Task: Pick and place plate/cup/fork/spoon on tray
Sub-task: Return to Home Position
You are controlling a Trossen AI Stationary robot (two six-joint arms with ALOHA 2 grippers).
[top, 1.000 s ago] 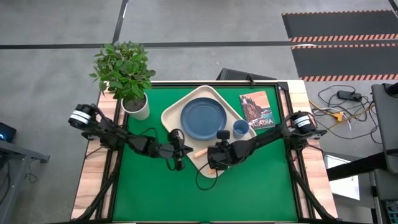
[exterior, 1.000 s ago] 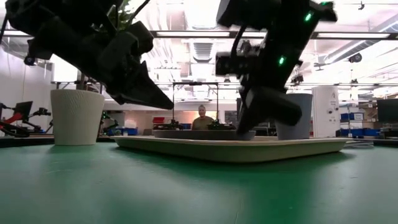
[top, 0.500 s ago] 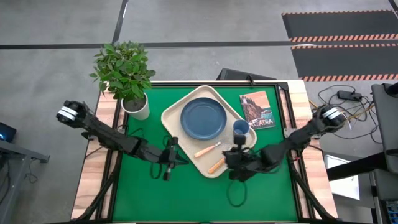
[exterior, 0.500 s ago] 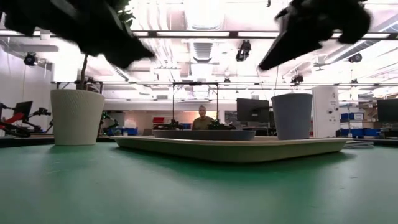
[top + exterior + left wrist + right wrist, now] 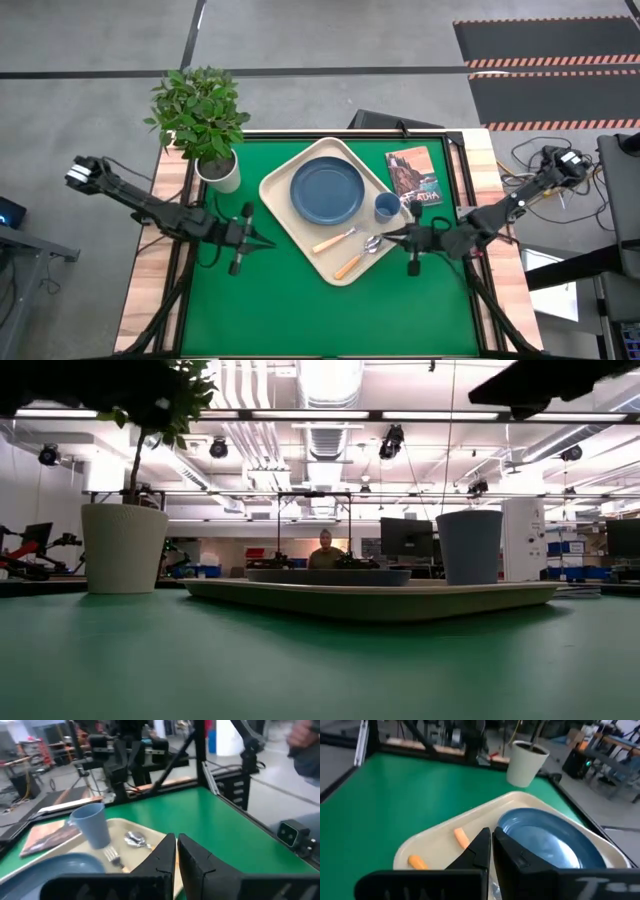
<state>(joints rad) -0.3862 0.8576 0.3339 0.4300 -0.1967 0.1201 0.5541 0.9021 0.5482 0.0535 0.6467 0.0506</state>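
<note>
all four pieces lie on the tray [image 5: 297, 236], which sits on the green desk [image 5: 300, 315] between the plant pot [image 5: 219, 173] and the book [image 5: 413, 176]. the plate [image 5: 327, 190] takes up most of the tray. the cup [image 5: 387, 207] stands upright just beside the plate's rim, on the book's side. the fork [image 5: 334, 240] and the spoon [image 5: 358, 257] lie side by side on the strip left bare, apart from the plate, with their handles pointing toward the left arm's side.

the left jaws hang above bare desk, to the left of the tray, pressed together on nothing. the right jaws hover just off the tray's right edge, near the spoon's bowl, also together and empty.

we judge the placing done and the step in hand to be the return to rest. if anything needed shifting, we'd expect the plate to be stiff, the heaviest piece and breakable, so best pinched at its rim. the cup looks light and could be taken across its wall from above. the fork and spoon are thin and smooth and apt to slip or swivel, so best gripped across the handle near the middle.
</note>
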